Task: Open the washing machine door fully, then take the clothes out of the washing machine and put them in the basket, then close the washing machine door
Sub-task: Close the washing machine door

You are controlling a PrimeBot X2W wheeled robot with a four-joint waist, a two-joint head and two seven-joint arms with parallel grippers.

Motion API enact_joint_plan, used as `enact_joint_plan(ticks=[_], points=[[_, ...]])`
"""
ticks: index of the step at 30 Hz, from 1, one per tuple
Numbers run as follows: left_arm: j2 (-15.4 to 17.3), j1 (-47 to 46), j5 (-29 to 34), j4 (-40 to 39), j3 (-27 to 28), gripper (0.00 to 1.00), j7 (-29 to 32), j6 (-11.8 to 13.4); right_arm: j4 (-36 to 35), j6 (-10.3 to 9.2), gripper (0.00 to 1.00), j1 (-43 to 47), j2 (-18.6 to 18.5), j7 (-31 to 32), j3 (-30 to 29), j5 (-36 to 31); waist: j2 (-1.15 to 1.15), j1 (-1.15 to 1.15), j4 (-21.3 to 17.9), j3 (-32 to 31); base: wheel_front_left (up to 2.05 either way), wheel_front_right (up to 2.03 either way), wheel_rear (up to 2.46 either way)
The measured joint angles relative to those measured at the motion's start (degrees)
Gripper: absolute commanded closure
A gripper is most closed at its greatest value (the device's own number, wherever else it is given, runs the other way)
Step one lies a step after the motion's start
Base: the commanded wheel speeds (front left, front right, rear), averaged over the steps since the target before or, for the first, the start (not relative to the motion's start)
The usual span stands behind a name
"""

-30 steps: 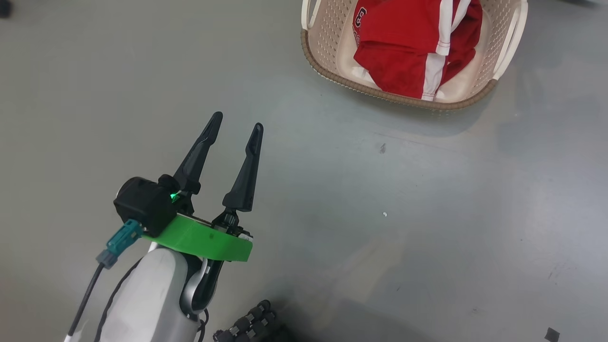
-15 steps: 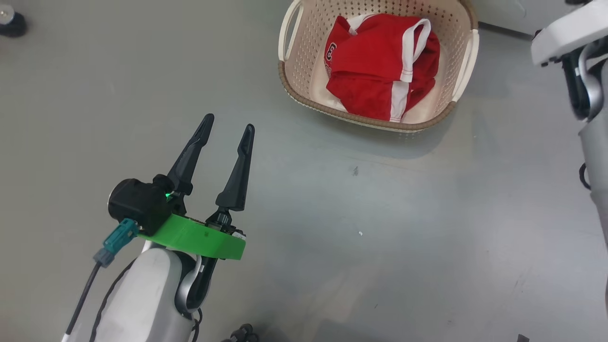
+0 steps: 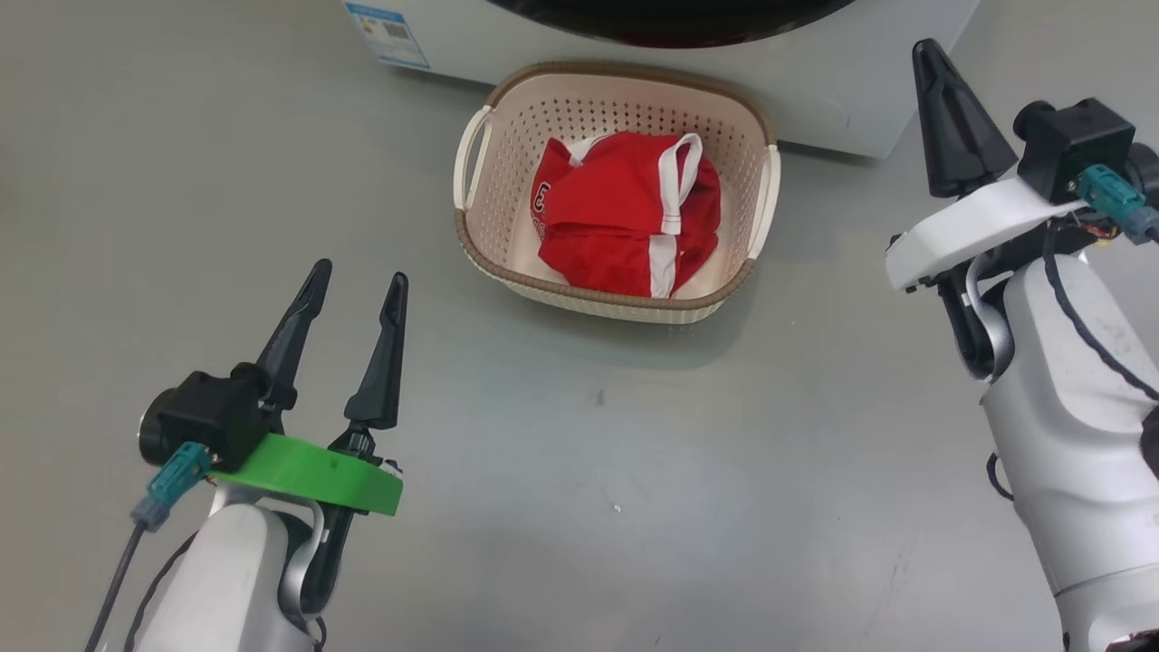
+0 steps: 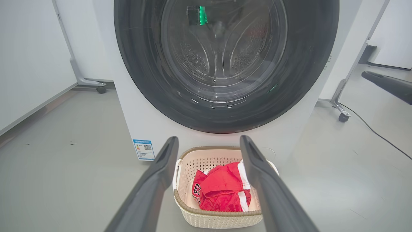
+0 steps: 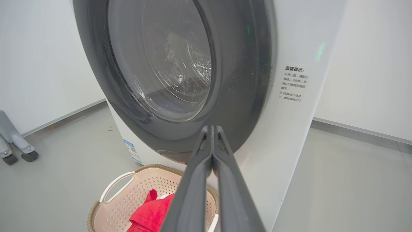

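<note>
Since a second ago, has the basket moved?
No. The basket sits just as far beyond the dark floor speck as before. The whole head view shifted, so the camera moved, not the basket.

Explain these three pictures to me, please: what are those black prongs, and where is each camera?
One camera sits on the robot's head and looks down at the floor; the other two sit on its wrists and look along the fingers. The prongs are its grippers: the left gripper is open, the right gripper is shut, and both are empty. On the floor stands the basket with the red clothes in it. Behind it is the washing machine, and the washing machine door looks closed.
</note>
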Motion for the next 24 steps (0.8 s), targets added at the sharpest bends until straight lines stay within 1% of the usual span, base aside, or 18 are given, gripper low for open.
enact_joint_plan(ticks=[7,10,14,16,18,22,24], points=[[1.44,3.30,1.16,0.32,2.09,0.00,0.00,0.00,-3.42,-0.19,1.00,6.86,3.11,0.00,-1.77,1.36,0.00,0.00,-4.32,-4.58,0.00,0.00,0.00],[2.23,4.65,1.25,0.32,2.69,0.00,0.00,0.00,-4.91,-0.56,1.00,9.50,4.05,0.00,-2.12,1.48,0.00,0.00,-6.37,-6.28,0.00,0.00,0.00],[2.53,6.15,1.66,0.29,3.00,0.00,0.00,0.00,-6.60,-0.64,1.00,12.75,4.46,0.00,-2.82,1.49,0.00,0.00,-9.04,-8.35,0.00,0.00,0.00],[2.64,6.75,1.67,0.25,2.98,0.00,0.00,0.00,-7.47,-1.11,1.00,14.29,4.55,0.00,-3.54,1.69,0.00,0.00,-10.30,-9.34,0.00,0.00,0.00],[2.69,7.10,1.67,0.27,2.99,0.00,0.00,0.00,-8.36,-1.12,1.00,15.71,4.70,0.00,-4.20,2.42,0.00,0.00,-11.48,-10.27,0.00,0.00,0.00],[2.72,7.60,1.71,0.26,3.10,0.00,0.00,0.00,-10.34,-1.22,1.00,18.77,4.88,0.00,-5.28,2.79,0.00,0.00,-13.49,-12.06,0.00,0.00,0.00],[2.72,8.11,1.72,0.22,3.13,0.00,0.00,0.00,-11.22,-1.62,1.00,20.42,4.91,0.00,-5.80,3.03,0.00,0.00,-14.29,-12.93,0.00,0.00,0.00]])
